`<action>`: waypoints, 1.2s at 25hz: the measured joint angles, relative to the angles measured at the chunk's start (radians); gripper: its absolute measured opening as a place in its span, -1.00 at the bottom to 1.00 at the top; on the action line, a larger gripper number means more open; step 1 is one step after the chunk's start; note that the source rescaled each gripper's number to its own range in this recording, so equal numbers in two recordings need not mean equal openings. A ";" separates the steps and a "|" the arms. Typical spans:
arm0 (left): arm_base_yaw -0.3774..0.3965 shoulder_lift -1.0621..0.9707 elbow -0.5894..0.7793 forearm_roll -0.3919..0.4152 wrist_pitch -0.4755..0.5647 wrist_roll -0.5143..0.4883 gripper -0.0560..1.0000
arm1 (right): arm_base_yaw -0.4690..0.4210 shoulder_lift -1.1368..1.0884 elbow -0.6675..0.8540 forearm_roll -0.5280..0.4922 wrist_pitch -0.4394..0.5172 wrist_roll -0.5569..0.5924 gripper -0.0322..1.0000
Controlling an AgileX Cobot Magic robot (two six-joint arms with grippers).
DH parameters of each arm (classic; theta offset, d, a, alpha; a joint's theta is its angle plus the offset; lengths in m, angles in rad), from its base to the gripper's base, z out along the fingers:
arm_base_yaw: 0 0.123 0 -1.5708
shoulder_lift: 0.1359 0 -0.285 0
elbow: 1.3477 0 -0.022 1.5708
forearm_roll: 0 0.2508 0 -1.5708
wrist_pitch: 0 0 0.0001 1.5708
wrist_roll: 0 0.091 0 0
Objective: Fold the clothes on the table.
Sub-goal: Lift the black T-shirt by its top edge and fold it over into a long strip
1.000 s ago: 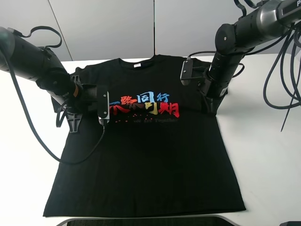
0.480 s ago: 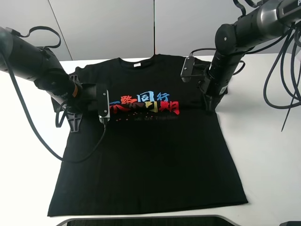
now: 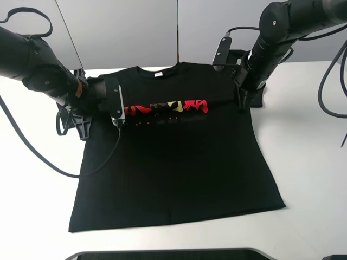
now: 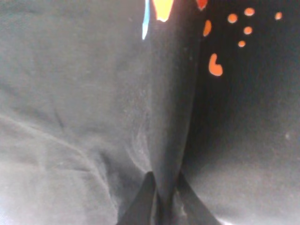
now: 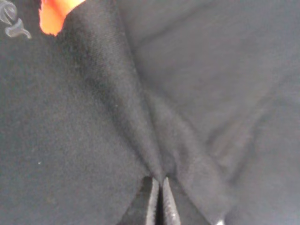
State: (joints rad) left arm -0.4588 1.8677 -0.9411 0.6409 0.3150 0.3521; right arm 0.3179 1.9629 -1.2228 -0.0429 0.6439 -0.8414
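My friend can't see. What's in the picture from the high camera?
A black T-shirt lies on a white table while the left gripper and the right gripper pinch its sides at chest height. The cloth between them is creased across the coloured print.

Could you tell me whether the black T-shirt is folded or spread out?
Mostly spread: the black T-shirt lies flat, with one pinched ridge across its chest.

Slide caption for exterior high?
Left gripper and right gripper pinch the black T-shirt at both sides, creasing its print, on the table.
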 joint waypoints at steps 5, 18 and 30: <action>0.000 -0.052 0.002 0.035 0.016 -0.019 -0.89 | 0.000 -0.094 0.000 0.000 0.000 0.025 -0.92; 0.000 -0.373 0.002 0.271 0.046 -0.290 -0.89 | 0.000 -0.333 0.000 -0.010 0.039 0.088 -0.92; -0.152 -0.585 0.002 0.276 0.230 -0.292 -0.89 | 0.002 -0.605 0.000 0.036 0.163 0.099 -0.92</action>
State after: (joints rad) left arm -0.6107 1.2826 -0.9395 0.9169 0.5451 0.0605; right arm 0.3197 1.3580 -1.2228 -0.0070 0.8071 -0.7419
